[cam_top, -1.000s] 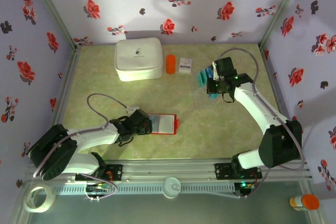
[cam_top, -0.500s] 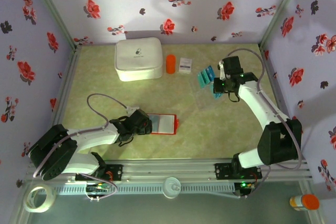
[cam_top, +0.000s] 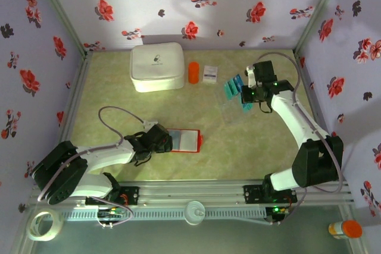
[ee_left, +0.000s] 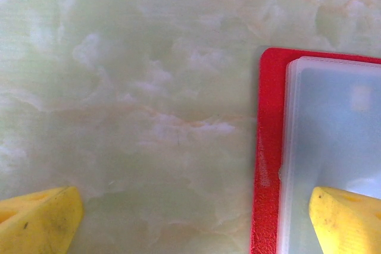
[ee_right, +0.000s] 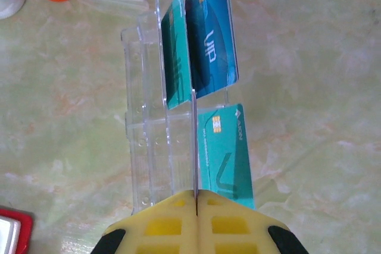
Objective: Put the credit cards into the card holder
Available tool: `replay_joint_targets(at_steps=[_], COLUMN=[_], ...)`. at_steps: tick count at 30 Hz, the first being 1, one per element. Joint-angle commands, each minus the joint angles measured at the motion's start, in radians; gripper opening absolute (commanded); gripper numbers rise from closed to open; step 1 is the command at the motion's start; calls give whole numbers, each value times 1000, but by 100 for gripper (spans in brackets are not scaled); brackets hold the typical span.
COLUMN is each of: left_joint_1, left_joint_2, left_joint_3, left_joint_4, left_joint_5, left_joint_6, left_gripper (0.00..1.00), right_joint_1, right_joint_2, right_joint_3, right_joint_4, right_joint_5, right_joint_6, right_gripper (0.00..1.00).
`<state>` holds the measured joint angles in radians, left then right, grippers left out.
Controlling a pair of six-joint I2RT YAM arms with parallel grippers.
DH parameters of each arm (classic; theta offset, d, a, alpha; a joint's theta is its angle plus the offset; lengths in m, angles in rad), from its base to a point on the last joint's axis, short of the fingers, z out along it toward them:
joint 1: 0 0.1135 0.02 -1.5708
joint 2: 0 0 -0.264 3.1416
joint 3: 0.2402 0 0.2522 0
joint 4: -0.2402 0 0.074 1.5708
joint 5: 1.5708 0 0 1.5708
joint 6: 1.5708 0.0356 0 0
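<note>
Gripping edge-on card [ee_right: 194, 141], right hand [ee_right: 195, 197]; holder [ee_left: 269, 147] cropped.

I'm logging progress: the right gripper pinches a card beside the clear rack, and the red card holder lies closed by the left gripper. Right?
Not quite: the card holder lies open, pale clear pockets up, as the left wrist view shows. The rest holds: the right gripper pinches a credit card beside the clear rack, and the left gripper is by the holder.
</note>
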<state>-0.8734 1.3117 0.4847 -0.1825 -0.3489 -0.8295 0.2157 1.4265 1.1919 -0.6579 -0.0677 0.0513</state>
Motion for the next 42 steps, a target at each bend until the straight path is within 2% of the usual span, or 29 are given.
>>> replay_joint_targets(at_steps=[1,12,28,42], left_joint_1=[1,0,0,0], left_joint_2=[26,25,24,31], left_joint_3=[-47,-52,-54,-55], left_joint_4=[-50,-46,-40,-35], left_joint_5=[11,13,13,13], left_joint_6=[-23,-22,-22,-15], left_gripper=[99,99,99,99], right_joint_1=[-4,-6,-6,-6], right_joint_2=[-12,23,105,88], right_joint_3=[36,13,12,77], right_joint_4=[-35,-46,-72,-141], right_joint_5=[50,110,81,92], right_joint_6=[-55,-96,-100,-114], right_gripper=[0,0,0,0])
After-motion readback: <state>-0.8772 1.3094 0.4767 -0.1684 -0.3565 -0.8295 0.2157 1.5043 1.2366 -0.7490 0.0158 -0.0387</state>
